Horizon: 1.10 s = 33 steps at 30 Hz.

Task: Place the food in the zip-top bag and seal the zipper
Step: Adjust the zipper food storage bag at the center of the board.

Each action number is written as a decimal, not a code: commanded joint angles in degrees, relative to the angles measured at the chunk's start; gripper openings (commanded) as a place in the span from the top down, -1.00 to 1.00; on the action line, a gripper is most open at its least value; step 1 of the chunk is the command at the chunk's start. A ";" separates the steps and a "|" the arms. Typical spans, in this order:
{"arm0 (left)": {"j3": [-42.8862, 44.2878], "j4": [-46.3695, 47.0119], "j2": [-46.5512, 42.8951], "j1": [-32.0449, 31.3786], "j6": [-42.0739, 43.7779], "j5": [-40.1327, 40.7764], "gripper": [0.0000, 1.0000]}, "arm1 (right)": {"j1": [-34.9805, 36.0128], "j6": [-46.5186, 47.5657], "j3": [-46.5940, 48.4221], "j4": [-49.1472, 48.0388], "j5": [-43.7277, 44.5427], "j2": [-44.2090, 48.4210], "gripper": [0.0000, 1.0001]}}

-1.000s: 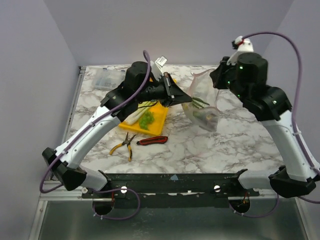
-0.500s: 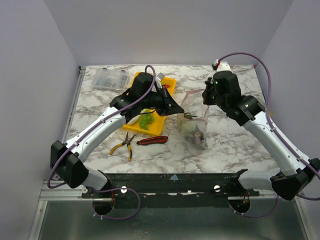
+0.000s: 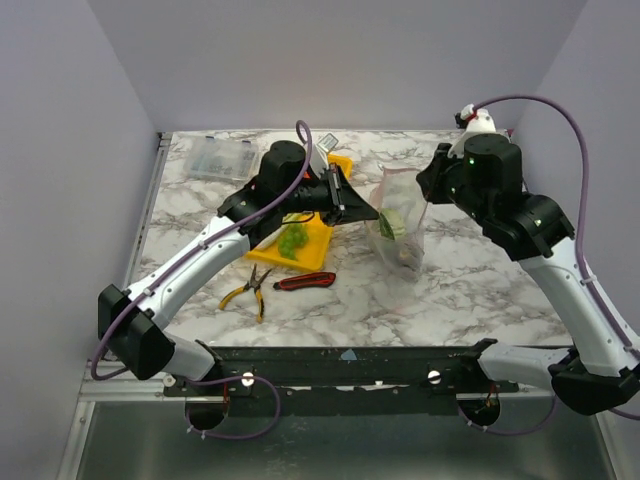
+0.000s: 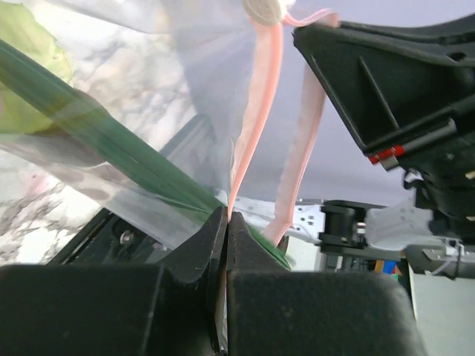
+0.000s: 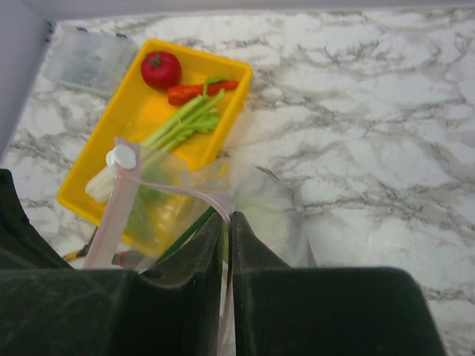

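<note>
The clear zip-top bag (image 3: 400,228) hangs above the table between both grippers, with food inside. My left gripper (image 3: 372,212) is shut on the bag's pink zipper (image 4: 261,96) at its left end, the jaws (image 4: 226,216) pinched tight. My right gripper (image 3: 423,193) is shut on the zipper (image 5: 194,194) at its right end, the jaws (image 5: 228,219) closed on it. The mouth gapes between the two strips. A green leek leaf (image 4: 111,148) and pale cabbage (image 4: 26,74) show through the bag. A tomato (image 5: 161,69), carrot (image 5: 197,91) and leek (image 5: 178,130) lie in the yellow tray (image 5: 130,100).
The yellow tray (image 3: 318,243) stands left of the bag, with green grapes (image 3: 292,240) in it. Yellow-handled pliers (image 3: 250,290) and a red-black knife (image 3: 305,281) lie in front of it. A clear hard box (image 3: 213,156) sits at the back left. The white slider (image 5: 121,156) sits at the zipper's left end.
Both arms dropped the bag toward the table half a second ago and have lifted it again. The right arm has swung back up and to the right.
</note>
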<state>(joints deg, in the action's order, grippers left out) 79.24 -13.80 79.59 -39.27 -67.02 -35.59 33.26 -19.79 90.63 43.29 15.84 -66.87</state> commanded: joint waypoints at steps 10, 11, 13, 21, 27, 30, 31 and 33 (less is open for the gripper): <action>-4.98 4.89 0.98 0.40 -0.28 -3.32 1.00 | -0.15 -2.48 16.66 22.79 -4.59 -6.51 0.16; -4.81 4.55 0.77 0.42 -0.05 -3.28 1.00 | -0.12 -2.55 19.56 24.45 -5.66 -7.35 0.14; -4.71 4.22 0.33 0.42 -0.04 -3.17 1.00 | -0.03 -2.43 23.87 26.48 -10.04 -8.89 0.09; -2.66 4.35 0.71 0.37 -0.99 -3.26 1.00 | 5.91 -2.94 26.42 27.61 -20.73 -12.49 0.03; -0.61 3.45 1.17 0.33 -0.65 -3.08 1.00 | 8.14 -2.56 23.80 28.27 -18.55 -13.41 -0.06; -0.23 3.25 1.13 0.33 -0.52 -3.00 1.00 | 8.17 -1.93 19.79 28.84 -14.05 -13.18 -0.08; -0.15 3.10 1.03 0.33 -0.48 -2.99 1.00 | 8.17 -1.67 18.49 29.33 -12.01 -13.04 -0.08; -0.14 2.86 0.99 0.33 -0.17 -2.97 1.00 | 8.25 -1.11 16.76 29.57 -8.70 -12.23 -0.08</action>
<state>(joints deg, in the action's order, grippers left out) 76.97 -12.12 81.97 -38.96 -67.55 -37.12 41.21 -22.39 110.52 69.95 0.25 -80.47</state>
